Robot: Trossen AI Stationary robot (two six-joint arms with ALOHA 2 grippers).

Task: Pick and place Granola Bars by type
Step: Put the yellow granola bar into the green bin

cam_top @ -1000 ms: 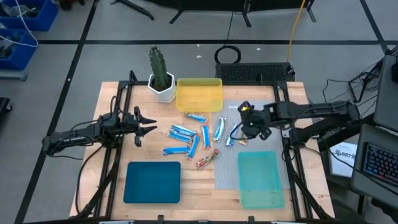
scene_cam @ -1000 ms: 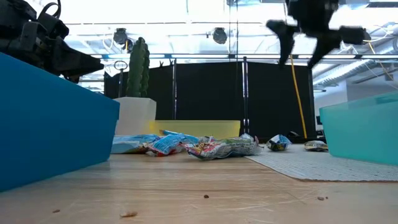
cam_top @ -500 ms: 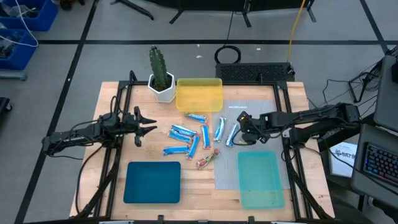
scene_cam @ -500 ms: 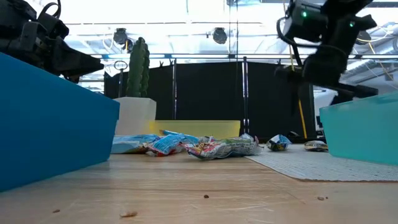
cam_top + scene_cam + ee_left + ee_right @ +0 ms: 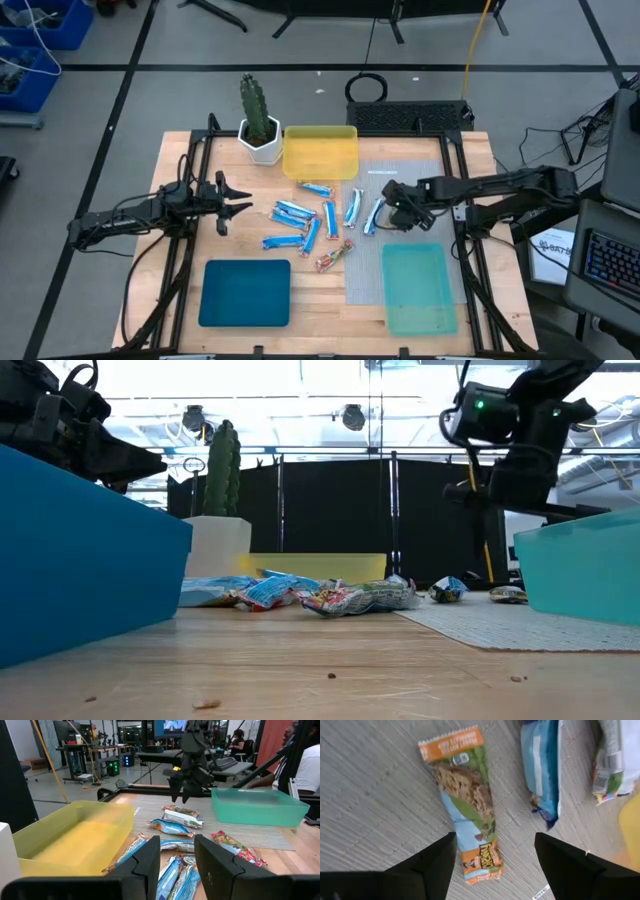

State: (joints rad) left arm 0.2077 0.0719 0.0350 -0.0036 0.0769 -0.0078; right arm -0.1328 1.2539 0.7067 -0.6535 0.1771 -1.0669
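Several granola bars (image 5: 311,226) in blue-and-white wrappers lie flat in a loose cluster mid-table, with a reddish one (image 5: 335,256) nearest the front. An orange, green and blue wrapped bar (image 5: 467,810) lies flat on the grey mat (image 5: 415,175). My right gripper (image 5: 390,208) hangs open just above this bar, pointing steeply down, its fingers (image 5: 435,865) on either side of the bar's end and clear of it. In the high view the gripper hides that bar. My left gripper (image 5: 235,206) waits level at the table's left, open and holding nothing.
A yellow tray (image 5: 320,152) stands at the far middle and a potted cactus (image 5: 258,118) to its left. A dark teal tray (image 5: 245,292) sits near left and a light teal tray (image 5: 418,287) near right. A blue bar (image 5: 542,765) lies beside the orange one.
My right gripper has come down from high above the mat to just over the orange-and-green bar, shifting slightly toward the table's front and rolling a little. It stays open. The bars have not moved.
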